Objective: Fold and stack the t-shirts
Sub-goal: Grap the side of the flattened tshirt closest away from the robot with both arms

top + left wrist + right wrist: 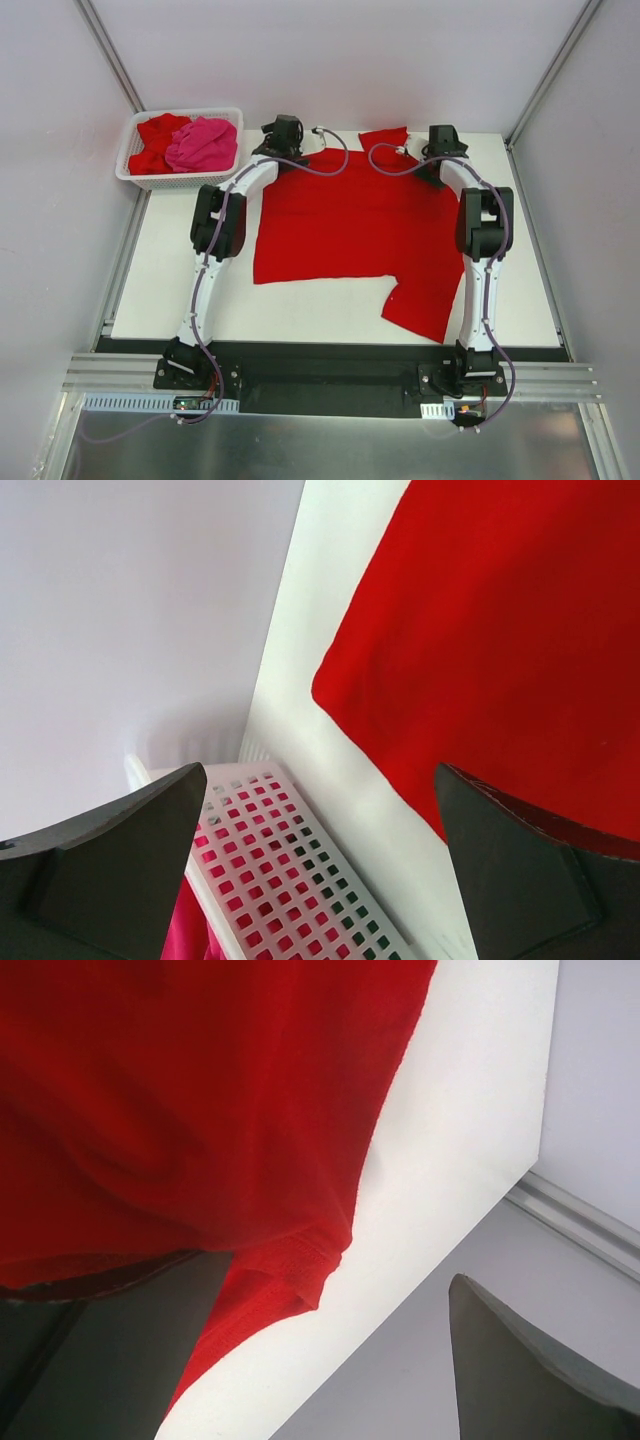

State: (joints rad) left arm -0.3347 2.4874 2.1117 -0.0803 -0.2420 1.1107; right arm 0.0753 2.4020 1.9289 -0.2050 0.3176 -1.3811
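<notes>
Wedge-tipped left pincer [320,772] — smooth red t-shirt [500,630]

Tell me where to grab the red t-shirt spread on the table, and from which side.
Take the red t-shirt by its far left corner, probably coming down from above on the far-left side. The cloth lies flat, so only an edge next to the bare table gives a claw something to pinch. The open left claw hangs just off that corner.
</notes>
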